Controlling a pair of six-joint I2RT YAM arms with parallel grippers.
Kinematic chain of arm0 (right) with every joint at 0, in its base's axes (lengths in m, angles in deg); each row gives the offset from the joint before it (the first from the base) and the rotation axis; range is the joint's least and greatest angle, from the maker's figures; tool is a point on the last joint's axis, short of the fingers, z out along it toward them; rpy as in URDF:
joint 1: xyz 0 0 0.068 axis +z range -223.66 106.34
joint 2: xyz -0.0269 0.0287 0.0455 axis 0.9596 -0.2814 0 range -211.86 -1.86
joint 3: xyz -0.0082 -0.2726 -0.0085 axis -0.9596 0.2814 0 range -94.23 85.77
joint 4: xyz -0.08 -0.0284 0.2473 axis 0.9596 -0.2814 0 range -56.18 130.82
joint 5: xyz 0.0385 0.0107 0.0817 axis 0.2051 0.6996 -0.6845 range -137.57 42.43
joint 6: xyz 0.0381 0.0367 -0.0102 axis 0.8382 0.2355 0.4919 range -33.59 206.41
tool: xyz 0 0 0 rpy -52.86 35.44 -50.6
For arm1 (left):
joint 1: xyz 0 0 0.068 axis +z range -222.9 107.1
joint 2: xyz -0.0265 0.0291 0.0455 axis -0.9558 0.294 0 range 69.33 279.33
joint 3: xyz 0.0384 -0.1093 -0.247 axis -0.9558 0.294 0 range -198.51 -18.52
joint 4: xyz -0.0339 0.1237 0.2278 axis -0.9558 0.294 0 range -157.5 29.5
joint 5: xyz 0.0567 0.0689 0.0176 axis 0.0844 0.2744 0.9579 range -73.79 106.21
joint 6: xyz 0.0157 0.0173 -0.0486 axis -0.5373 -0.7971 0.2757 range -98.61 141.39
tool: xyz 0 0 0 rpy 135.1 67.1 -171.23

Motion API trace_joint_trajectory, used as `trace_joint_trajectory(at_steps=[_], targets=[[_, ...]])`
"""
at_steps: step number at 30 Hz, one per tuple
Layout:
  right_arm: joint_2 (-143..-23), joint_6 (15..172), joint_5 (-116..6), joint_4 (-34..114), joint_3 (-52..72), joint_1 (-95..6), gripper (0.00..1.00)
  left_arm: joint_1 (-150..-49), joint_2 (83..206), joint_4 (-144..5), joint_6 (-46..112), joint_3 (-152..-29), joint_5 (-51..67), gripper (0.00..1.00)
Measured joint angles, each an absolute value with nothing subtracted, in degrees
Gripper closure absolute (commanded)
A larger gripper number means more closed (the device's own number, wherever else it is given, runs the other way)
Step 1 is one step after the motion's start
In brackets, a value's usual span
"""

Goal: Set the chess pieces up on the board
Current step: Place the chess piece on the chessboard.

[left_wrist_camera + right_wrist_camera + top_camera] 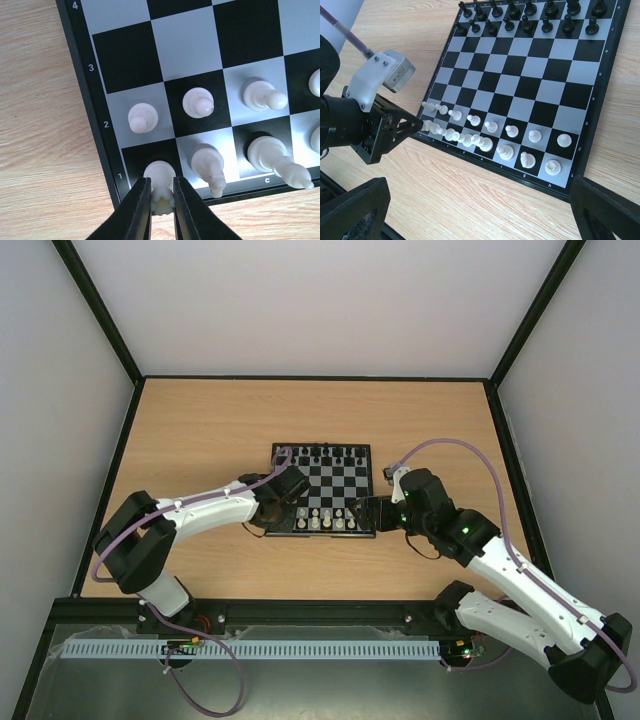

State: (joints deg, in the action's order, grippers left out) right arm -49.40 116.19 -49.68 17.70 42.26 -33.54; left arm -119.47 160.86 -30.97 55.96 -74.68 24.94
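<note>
Table (200, 430): pale wood grain, matt. Board (250, 30): smooth, black squares dull, pale squares with a faint satin sheen (border looks like plastic). White rook (160, 172) and other white chess pieces (198, 102): cream plastic, soft gloss. Black chess pieces (547, 24): shinier. Left gripper (161, 182) fingers (137, 215): matt black plastic. Arm shells (215, 510): smooth white plastic.

Setting: a robotics laboratory test cell. A wooden table (200, 430) is enclosed on three sides by plain white panels (300, 300) in a black frame (100, 310). The left arm (200, 515) and right arm (520, 575) are bolted at the table's near edge, beside a slotted white cable duct (250, 650). Purple cables (460, 447) run along both arms.
</note>
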Motion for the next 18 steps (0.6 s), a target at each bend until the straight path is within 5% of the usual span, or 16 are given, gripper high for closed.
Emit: trace_joint_trajectory(at_steps=[18], targets=[[-49.6, 116.2, -50.2, 18.1, 42.3, -33.5, 0.01, -118.5, 161.3, -32.0, 55.2, -74.7, 24.7, 0.8]])
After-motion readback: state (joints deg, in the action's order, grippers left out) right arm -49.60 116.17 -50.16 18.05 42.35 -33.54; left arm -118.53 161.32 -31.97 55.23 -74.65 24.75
